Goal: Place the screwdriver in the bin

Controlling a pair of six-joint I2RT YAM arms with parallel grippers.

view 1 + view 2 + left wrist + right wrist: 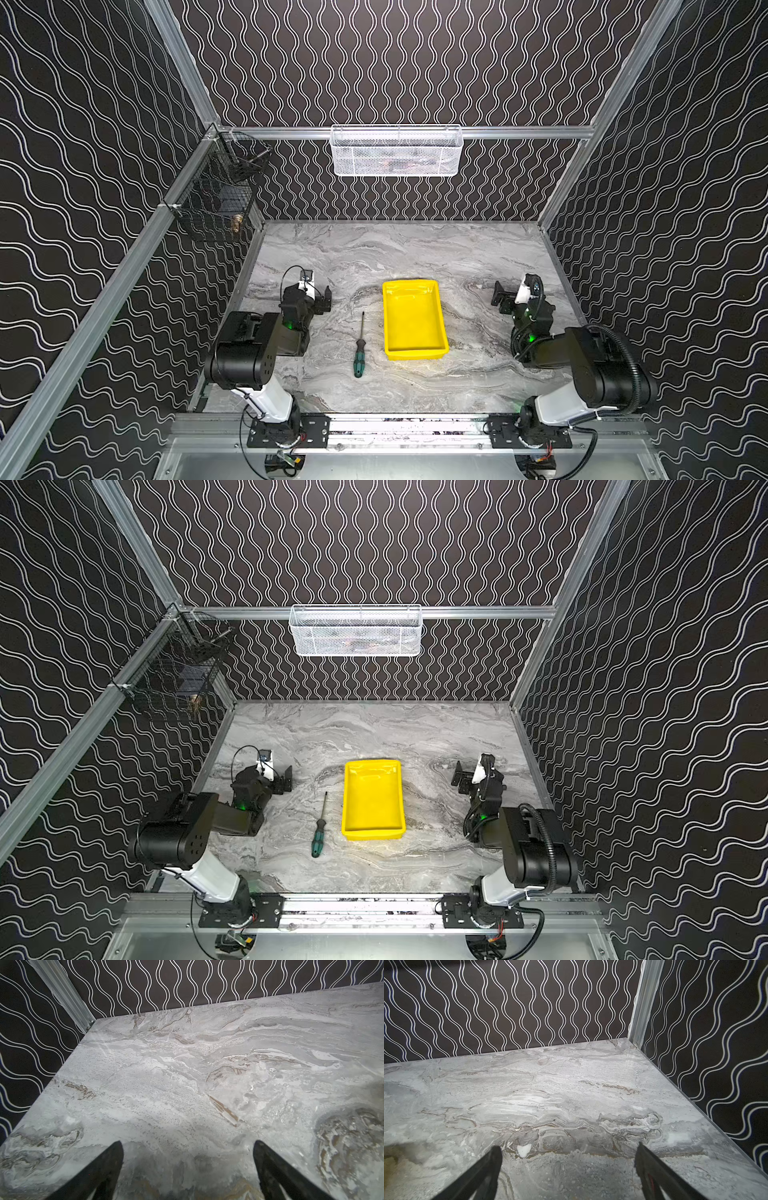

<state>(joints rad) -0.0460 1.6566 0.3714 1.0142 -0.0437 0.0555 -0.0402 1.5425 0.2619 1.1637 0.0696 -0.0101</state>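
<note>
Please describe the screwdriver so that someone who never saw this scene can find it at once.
On the grey marble table, find the yellow bin near the middle. The screwdriver lies flat just left of it, not touching. Only it is slim, with a green-and-black handle.

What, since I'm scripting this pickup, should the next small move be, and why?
Probably swing the left tool over the screwdriver, aiming at its handle. The screwdriver lies flat just left of the bin, outside it and nearer that arm, and the left tool is open and empty.
</note>
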